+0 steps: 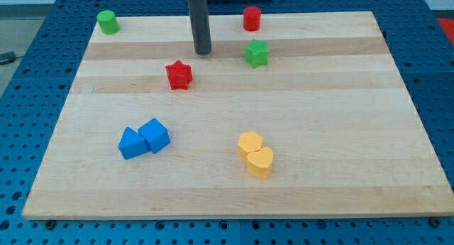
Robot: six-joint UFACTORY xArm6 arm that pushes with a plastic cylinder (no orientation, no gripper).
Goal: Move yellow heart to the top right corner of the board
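Observation:
The yellow heart lies low on the board, right of centre, touching a yellow hexagon-like block just above and left of it. My tip stands near the view's top centre, far above the yellow pair. It sits between the red star at its lower left and the green star at its right, touching neither. The board's top right corner is bare wood.
A red cylinder stands at the top edge, right of the rod. A green cylinder sits at the top left corner. Two blue blocks touch each other at lower left. Blue perforated table surrounds the wooden board.

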